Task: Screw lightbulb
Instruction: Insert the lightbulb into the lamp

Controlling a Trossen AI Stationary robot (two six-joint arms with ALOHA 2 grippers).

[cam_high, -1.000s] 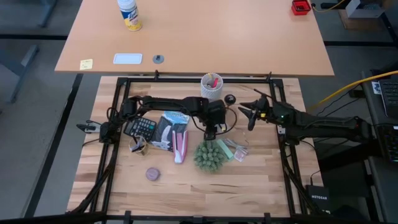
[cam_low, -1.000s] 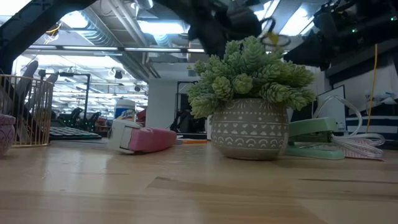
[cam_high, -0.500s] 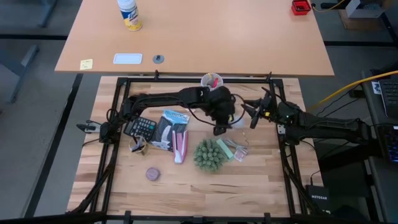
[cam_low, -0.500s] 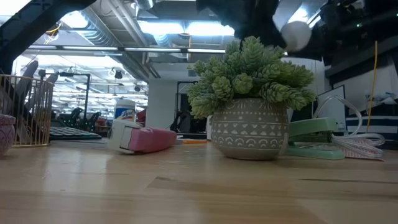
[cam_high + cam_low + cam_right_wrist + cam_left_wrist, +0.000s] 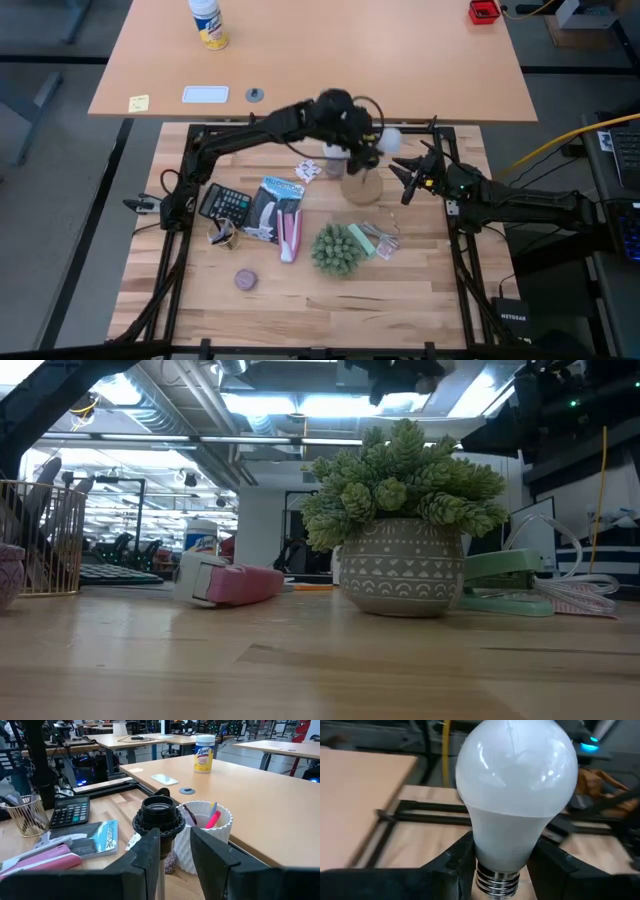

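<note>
The bulb is clamped at its neck by the left gripper, raised beside the right gripper, which is part open near the socket. Alignment is in hand; next, the base must be brought to the socket mouth and turned.

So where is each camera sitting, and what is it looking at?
High view: above the table, looking straight down; both arms show, the left gripper holding the lightbulb.
Low view: at table-top height, looking level past the potted plant; dark arm parts show at the top.
Left wrist view: on the left arm, looking at the lightbulb between its fingers.
Right wrist view: on the right arm, looking past its fingers at the black socket and white cup.
Shared: the high and left wrist views both show the lightbulb.
</note>
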